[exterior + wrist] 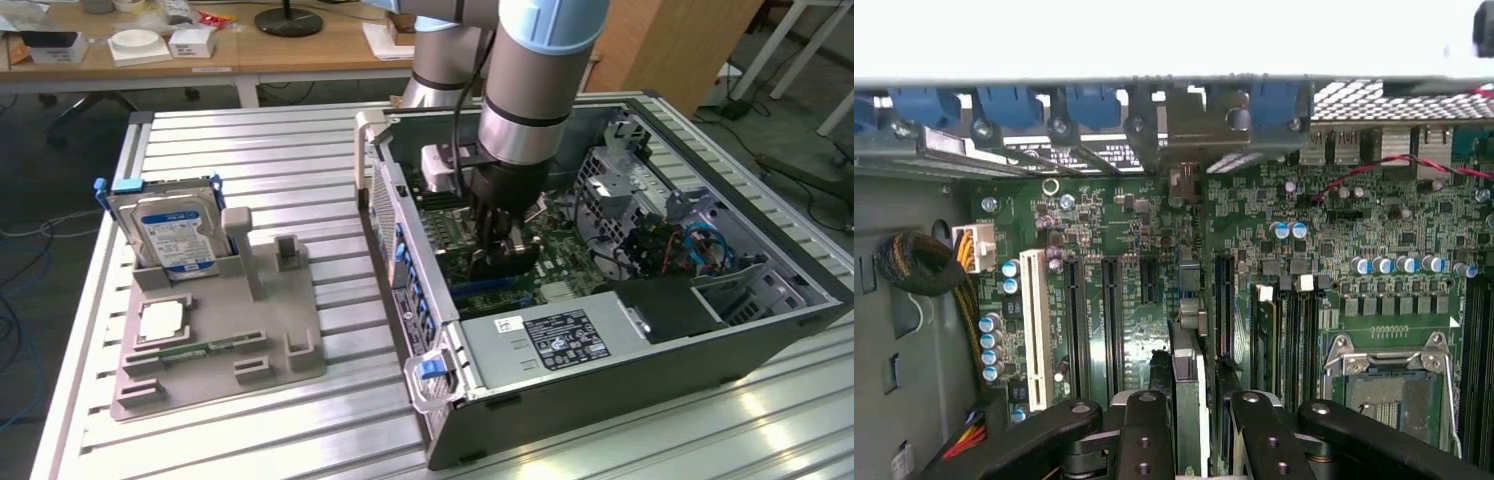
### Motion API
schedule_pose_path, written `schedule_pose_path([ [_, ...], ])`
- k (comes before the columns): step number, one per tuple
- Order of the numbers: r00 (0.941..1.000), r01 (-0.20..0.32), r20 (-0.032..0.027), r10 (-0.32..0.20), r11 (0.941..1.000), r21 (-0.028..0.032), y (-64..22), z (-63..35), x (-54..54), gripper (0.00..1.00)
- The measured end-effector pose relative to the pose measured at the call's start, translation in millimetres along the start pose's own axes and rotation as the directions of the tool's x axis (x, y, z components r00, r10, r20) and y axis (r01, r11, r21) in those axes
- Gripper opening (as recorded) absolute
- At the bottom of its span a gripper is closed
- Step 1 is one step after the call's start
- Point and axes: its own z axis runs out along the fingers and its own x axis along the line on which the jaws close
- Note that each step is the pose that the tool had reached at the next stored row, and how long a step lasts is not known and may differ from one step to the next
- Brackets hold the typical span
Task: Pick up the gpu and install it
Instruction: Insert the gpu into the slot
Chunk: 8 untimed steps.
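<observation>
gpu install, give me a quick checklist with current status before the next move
1. gpu clamped edge-on in the claw: ok.
2. Claw over the open computer case, above the motherboard: ok.
3. Card running parallel to the expansion slots: ok.
4. Card edge seated in a slot: cannot tell.
5. Metal bracket lined up with the rear slot openings: cannot tell.
6. Red wire away from the card: ok.
</observation>
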Motion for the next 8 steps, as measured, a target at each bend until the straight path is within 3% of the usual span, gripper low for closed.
schedule_pose_path([
  [8, 1.0000, 0.003, 0.0000, -0.003, 1.0000, 0.0001, 2.5, 3.1, 0.2, 0.27],
])
